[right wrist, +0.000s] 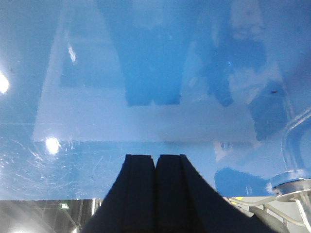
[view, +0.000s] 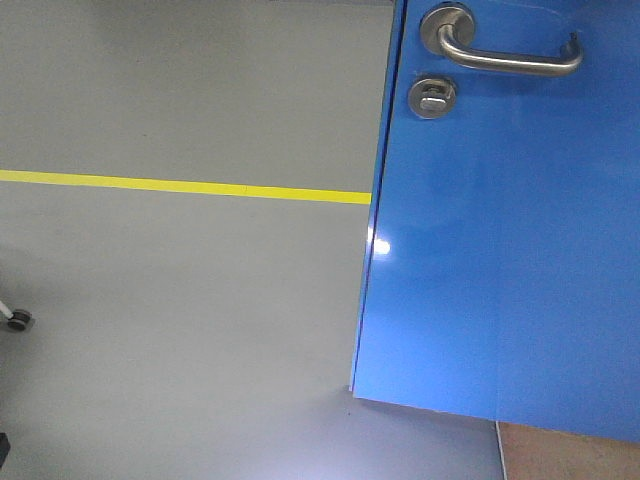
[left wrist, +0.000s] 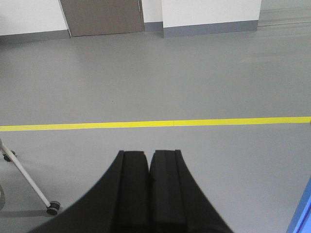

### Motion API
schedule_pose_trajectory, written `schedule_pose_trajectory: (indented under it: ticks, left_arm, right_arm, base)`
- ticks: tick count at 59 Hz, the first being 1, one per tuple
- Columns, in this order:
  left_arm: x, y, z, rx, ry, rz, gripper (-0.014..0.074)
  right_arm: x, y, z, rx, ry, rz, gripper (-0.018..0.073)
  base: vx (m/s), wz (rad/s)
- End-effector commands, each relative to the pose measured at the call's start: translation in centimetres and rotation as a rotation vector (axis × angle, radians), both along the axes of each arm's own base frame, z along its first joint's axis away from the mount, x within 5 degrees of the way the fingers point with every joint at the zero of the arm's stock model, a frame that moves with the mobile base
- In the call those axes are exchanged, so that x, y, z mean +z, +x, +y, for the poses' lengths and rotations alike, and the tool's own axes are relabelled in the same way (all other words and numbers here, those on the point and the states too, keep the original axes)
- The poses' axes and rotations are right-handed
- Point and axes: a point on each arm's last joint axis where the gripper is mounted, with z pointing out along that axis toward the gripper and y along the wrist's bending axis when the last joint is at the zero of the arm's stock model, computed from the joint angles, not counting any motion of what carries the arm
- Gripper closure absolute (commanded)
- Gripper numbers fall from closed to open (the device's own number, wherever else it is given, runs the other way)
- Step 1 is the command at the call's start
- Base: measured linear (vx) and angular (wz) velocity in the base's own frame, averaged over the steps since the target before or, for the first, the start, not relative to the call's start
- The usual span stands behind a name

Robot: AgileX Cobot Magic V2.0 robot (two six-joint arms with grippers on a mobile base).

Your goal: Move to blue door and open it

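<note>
The glossy blue door (view: 510,260) fills the right half of the front view, swung ajar with its edge toward the grey floor. Its steel lever handle (view: 510,55) and round thumb-turn lock (view: 433,97) sit at the top. In the right wrist view the blue door (right wrist: 146,73) fills the frame, very close to my right gripper (right wrist: 155,158), which is shut and empty. My left gripper (left wrist: 148,154) is shut and empty, pointing over open floor; a sliver of blue door (left wrist: 302,213) shows at its lower right.
A yellow floor line (view: 180,186) crosses the grey floor; it also shows in the left wrist view (left wrist: 155,123). A white caster leg (left wrist: 29,182) stands at the left, its wheel (view: 18,320) in the front view. A brown door (left wrist: 102,17) and white wall lie far ahead.
</note>
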Motion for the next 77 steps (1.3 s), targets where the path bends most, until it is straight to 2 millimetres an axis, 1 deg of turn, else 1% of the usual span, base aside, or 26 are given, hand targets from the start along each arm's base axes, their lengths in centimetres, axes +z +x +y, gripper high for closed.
schedule_pose_trajectory:
  ticks: [1, 22, 28, 34, 37, 41, 46, 47, 50, 51, 52, 53, 57, 58, 59, 61, 68, 73, 77]
  left_arm:
    - [0.7, 0.1, 0.0, -0.005, -0.007, -0.091, 0.0526]
    - [0.7, 0.1, 0.0, -0.005, -0.007, -0.091, 0.0526]
    - [0.7, 0.1, 0.0, -0.005, -0.007, -0.091, 0.0526]
    - [0.7, 0.1, 0.0, -0.005, -0.007, -0.091, 0.0526]
    - [0.7, 0.1, 0.0, -0.005, -0.007, -0.091, 0.0526]
    - [0.7, 0.1, 0.0, -0.005, -0.007, -0.091, 0.0526]
    - [0.7, 0.1, 0.0, -0.005, -0.007, -0.091, 0.0526]
    - [0.7, 0.1, 0.0, -0.005, -0.007, -0.091, 0.0526]
    - [0.7, 0.1, 0.0, -0.005, -0.007, -0.091, 0.0526]
    - [0.7, 0.1, 0.0, -0.005, -0.007, -0.091, 0.0526]
    - [0.7, 0.1, 0.0, -0.005, -0.007, -0.091, 0.0526]
    - [0.7, 0.1, 0.0, -0.005, -0.007, -0.091, 0.0526]
    - [0.7, 0.1, 0.0, -0.005, -0.007, -0.091, 0.0526]
    - [0.7, 0.1, 0.0, -0.005, -0.007, -0.091, 0.0526]
    - [0.7, 0.1, 0.0, -0.005, -0.007, -0.091, 0.0526]
    - [0.7, 0.1, 0.0, -0.005, -0.007, -0.091, 0.0526]
    - [0.7, 0.1, 0.0, -0.005, -0.007, -0.091, 0.0526]
    - [0.7, 0.1, 0.0, -0.005, -0.007, -0.091, 0.0526]
    - [0.7, 0.1, 0.0, -0.005, -0.007, -0.091, 0.0526]
  right_arm:
    - [2.3, -1.1, 0.1, -0.013, 0.024, -0.082, 0.0557]
    - [2.3, -1.0, 0.1, -0.018, 0.019, -0.082, 0.0557]
    - [2.7, -1.8, 0.2, -0.022, -0.027, -0.095, 0.0557]
    - [3.2, -3.0, 0.1, -0.064, -0.196, -0.111, 0.0557]
    - [3.4, -4.0, 0.1, -0.081, -0.306, -0.117, 0.0557]
    - [3.0, -5.1, 0.0, -0.102, -0.447, -0.106, 0.0557]
    - [2.4, -7.3, -0.1, -0.127, -0.618, -0.09, 0.0557]
    - [2.0, -7.7, -0.2, -0.13, -0.659, -0.074, 0.0557]
    - [1.6, -9.3, -0.2, -0.143, -0.739, -0.064, 0.0557]
    - [1.0, -9.7, -0.2, -0.146, -0.775, -0.045, 0.0557]
    - [0.9, -10.4, -0.2, -0.154, -0.802, -0.048, 0.0557]
    - [0.4, -10.6, -0.3, -0.154, -0.825, -0.033, 0.0557]
    - [-0.9, -13.2, -0.2, -0.174, -0.938, -0.011, 0.0557]
    - [-1.6, -13.7, -0.3, -0.175, -0.976, 0.01, 0.0557]
    - [-1.9, -14.5, -0.3, -0.186, -1.004, 0.007, 0.0557]
    - [-2.7, -15.4, -0.4, -0.2, -1.058, 0.018, 0.0557]
    - [-6.7, -19.0, -1.3, -0.274, -1.353, 0.057, 0.0557]
    - [-9.3, -21.2, -1.7, -0.33, -1.56, 0.033, 0.0557]
    - [-11.2, -22.4, -1.6, -0.363, -1.672, -0.014, 0.0557]
  base:
    - [0.03, -0.01]
    - [0.01, 0.0]
    - [0.0, 0.0]
    - [0.0, 0.0]
    - [0.0, 0.0]
    - [0.0, 0.0]
    - [0.0, 0.0]
    - [0.0, 0.0]
    - [0.0, 0.0]
    - [0.0, 0.0]
    - [0.0, 0.0]
    - [0.0, 0.0]
    - [0.0, 0.0]
    - [0.0, 0.0]
    - [0.0, 0.0]
    - [0.0, 0.0]
    - [0.0, 0.0]
    - [0.0, 0.0]
    - [0.0, 0.0]
